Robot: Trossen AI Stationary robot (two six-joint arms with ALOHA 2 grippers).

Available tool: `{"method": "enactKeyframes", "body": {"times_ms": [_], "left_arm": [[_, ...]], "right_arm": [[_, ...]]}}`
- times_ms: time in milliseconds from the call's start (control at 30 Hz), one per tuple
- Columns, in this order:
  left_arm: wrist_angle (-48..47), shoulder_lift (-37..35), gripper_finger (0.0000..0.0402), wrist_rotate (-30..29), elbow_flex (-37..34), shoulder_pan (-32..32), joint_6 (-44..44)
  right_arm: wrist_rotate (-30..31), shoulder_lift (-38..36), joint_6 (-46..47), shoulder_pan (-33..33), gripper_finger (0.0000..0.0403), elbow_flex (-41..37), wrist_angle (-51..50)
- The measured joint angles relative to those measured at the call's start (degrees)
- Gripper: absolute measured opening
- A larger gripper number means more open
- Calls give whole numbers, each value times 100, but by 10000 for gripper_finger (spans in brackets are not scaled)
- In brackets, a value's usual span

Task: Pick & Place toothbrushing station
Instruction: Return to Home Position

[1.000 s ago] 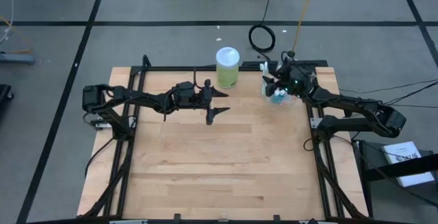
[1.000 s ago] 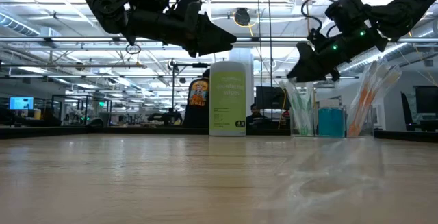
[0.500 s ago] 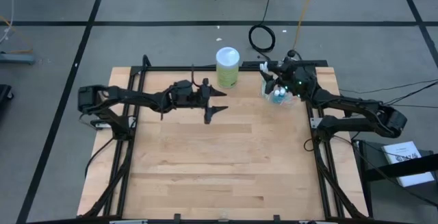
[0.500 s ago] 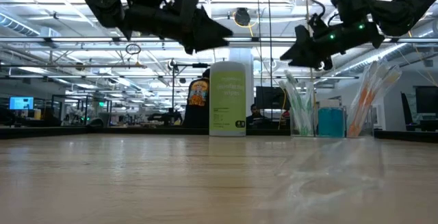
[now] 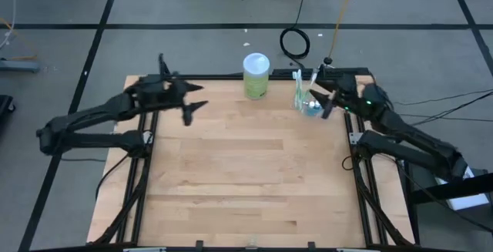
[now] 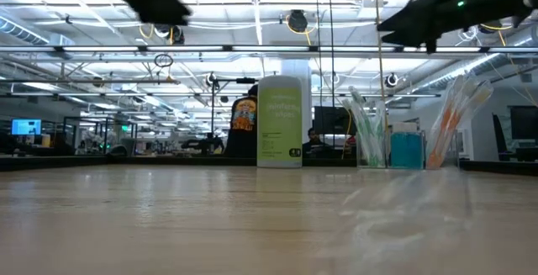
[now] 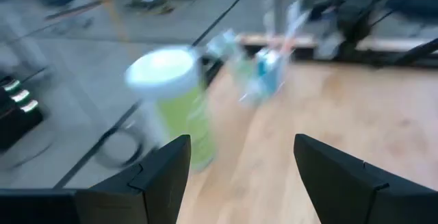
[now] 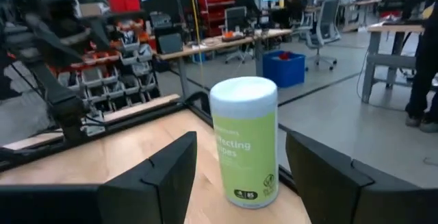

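1. Two dark arms hang above the pale wooden table [image 5: 246, 190] and neither carries anything. The left arm [image 5: 108, 115] reaches over the far left corner, the right arm [image 5: 393, 125] over the far right corner.
2. Spread with nothing between them, as their own wrist view shows, the left jaws point along the far edge toward the lime-green white-lidded cylinder [image 5: 256, 75]. They are well apart from it, so this arm seems to have nothing to do here.
3. Equally spread and empty, the right jaws sit high, above and just beside the small clear plastic cup [image 5: 310, 107], off the brushes standing in it.
4. That cup stands upright at the table's far right corner. Thin green-white toothbrushes [image 6: 361, 128] lean at one side, thin orange-white toothbrushes [image 6: 458, 111] at the other, and tiny teal tubes [image 6: 407, 150] sit low between them.
5. Being much longer than the cup is tall, the brushes lean on its rim and fan outward. A sideways brush from the right arm could tip the lot, so lifting before swinging away looks wise.
6. No brush or tube shows loose on the table, so the placing seems done and only parking both arms is left
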Motion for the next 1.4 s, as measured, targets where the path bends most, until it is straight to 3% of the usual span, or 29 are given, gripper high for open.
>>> {"method": "enactKeyframes", "body": {"times_ms": [100, 200, 400, 600, 767, 900, 1200, 1400], "left_arm": [[-1391, -647, 269, -462, -3, 37, -215], [-2099, -1049, 269, -739, -59, 25, -655], [-1592, -1822, 269, -541, -826, 23, -831], [-930, -3288, 269, -617, -1824, 28, -1062], [-40, -4385, 269, -689, -2855, 28, -1007], [37, -4902, 269, -744, -3369, 23, -1160], [-31, -4951, 269, -768, -3479, -199, -1270], [-2, -4951, 269, -795, -3479, -589, -1342]], "right_arm": [[16, -712, 2, 0, 219, 0, -554], [12, -1327, 2, 0, 219, 0, -1045], [18, -2196, -171, 0, 219, 2, -2087], [18, -2939, -134, 0, 219, -4, -2680], [-13, -3238, 38, 0, 219, -591, -2217], [-127, -3183, 92, -2, 219, -1035, -1524], [-1054, -3238, 435, 60, 219, -1522, -903], [-1355, -3239, 821, 564, 219, -1920, -201]]}}
